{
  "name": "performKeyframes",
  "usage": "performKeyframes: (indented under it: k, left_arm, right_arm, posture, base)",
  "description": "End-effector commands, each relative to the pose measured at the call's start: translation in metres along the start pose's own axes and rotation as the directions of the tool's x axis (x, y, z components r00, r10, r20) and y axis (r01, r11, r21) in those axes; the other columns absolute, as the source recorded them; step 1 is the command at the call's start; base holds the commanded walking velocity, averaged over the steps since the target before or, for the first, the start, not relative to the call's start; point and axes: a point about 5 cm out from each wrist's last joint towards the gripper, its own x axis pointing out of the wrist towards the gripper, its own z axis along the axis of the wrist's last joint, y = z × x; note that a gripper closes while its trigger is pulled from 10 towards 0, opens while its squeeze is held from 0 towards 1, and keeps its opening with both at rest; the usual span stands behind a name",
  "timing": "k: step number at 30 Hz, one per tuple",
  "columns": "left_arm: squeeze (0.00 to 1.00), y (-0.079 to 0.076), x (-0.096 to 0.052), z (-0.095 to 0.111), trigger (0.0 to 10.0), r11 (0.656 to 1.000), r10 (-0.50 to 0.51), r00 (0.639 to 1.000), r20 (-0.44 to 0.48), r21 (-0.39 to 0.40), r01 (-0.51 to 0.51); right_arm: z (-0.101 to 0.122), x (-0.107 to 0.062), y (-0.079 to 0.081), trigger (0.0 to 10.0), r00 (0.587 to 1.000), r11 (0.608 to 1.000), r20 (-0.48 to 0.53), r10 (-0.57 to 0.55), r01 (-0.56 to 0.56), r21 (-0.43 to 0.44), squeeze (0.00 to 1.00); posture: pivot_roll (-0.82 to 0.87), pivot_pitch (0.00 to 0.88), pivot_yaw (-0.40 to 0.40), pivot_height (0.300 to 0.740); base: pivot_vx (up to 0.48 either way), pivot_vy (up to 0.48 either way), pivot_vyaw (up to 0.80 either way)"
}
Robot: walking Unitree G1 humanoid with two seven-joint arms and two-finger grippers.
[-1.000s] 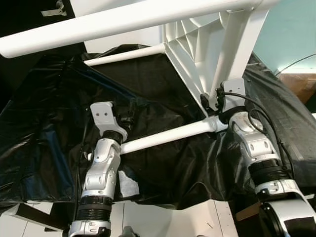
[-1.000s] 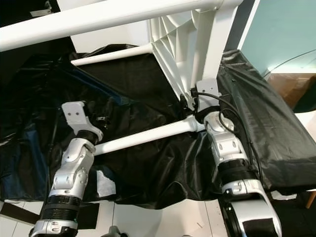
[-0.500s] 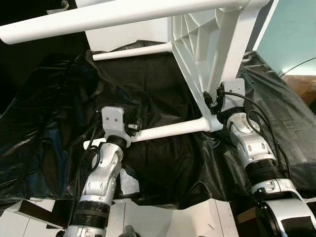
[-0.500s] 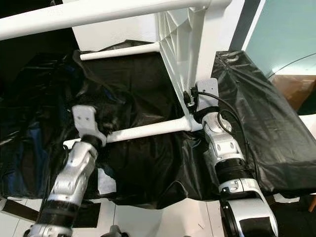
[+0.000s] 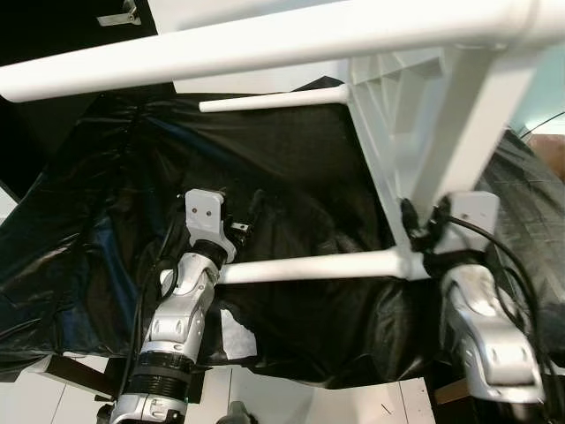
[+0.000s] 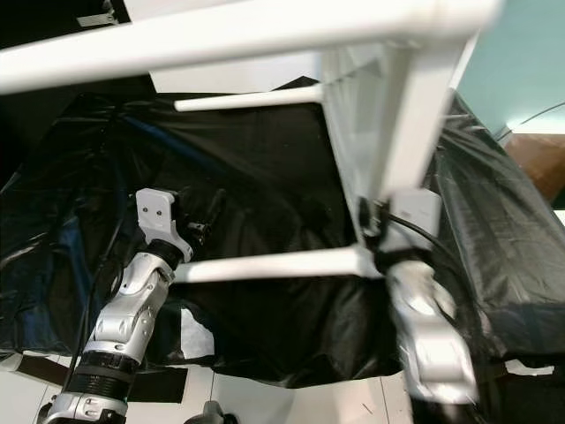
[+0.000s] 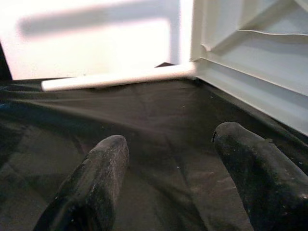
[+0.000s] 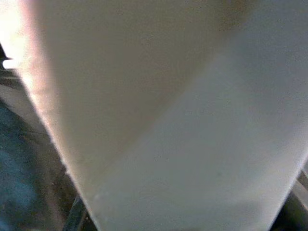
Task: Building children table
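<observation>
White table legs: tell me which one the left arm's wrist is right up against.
The lower leg, the one running level between the two arms. The left wrist sits at its free end. The short far leg lies well beyond it, and the big near leg well above it.

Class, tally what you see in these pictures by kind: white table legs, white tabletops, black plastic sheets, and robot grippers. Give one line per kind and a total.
White table legs: 3
White tabletop: 1
Black plastic sheet: 1
Robot grippers, left gripper and right gripper: 2
Total: 7
</observation>
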Motion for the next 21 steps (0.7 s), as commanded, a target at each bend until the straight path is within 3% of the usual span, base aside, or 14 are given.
performKeyframes:
  k: [1, 4, 12, 17, 18, 21]
  left_arm:
    - [0.0, -0.002, -0.001, -0.003, 10.0, 0.998, -0.068, 0.998, -0.007, 0.004, 0.068]
    - [0.0, -0.005, 0.0, -0.004, 10.0, 0.998, -0.068, 0.998, -0.006, 0.0, 0.068]
    - [0.0, -0.001, -0.004, -0.005, 10.0, 0.999, -0.046, 0.999, -0.003, 0.012, 0.047]
    - [0.0, 0.0, -0.005, -0.006, 10.0, 1.0, -0.026, 1.0, 0.001, 0.012, 0.026]
    - [0.0, 0.001, -0.006, -0.006, 10.0, 1.0, 0.006, 1.0, 0.006, 0.002, -0.006]
    - [0.0, 0.001, -0.006, -0.006, 10.0, 1.0, 0.006, 1.0, 0.006, 0.002, -0.006]
  right_arm:
    - [-0.01, -0.007, -0.022, 10.0, 0.991, 0.994, -0.071, -0.11, 0.108, -0.036, 0.0]
    - [-0.007, -0.016, -0.023, 10.0, 0.992, 0.994, -0.081, -0.097, 0.093, -0.048, 0.0]
    - [-0.004, -0.019, -0.036, 10.0, 0.988, 0.993, -0.115, -0.104, 0.096, -0.069, 0.0]
    - [-0.009, -0.026, -0.032, 10.0, 0.986, 0.989, -0.087, -0.141, 0.137, -0.05, 0.0]
    - [-0.019, -0.03, -0.031, 10.0, 0.975, 0.978, -0.069, -0.209, 0.208, -0.027, 0.0]
    - [-0.019, -0.03, -0.031, 10.0, 0.975, 0.978, -0.069, -0.209, 0.208, -0.027, 0.0]
  posture:
    - [-0.11, 0.063, 0.031, 0.74]
    - [-0.11, 0.063, 0.028, 0.74]
    - [-0.09, 0.06, 0.022, 0.74]
    - [-0.09, 0.061, 0.025, 0.74]
    - [-0.09, 0.063, 0.026, 0.74]
    - [-0.09, 0.063, 0.026, 0.74]
  base:
    - [0.0, 0.0, 0.0]
    - [0.0, 0.0, 0.0]
    - [0.0, 0.0, 0.0]
    - [0.0, 0.0, 0.0]
    - [0.0, 0.0, 0.0]
    - [0.0, 0.0, 0.0]
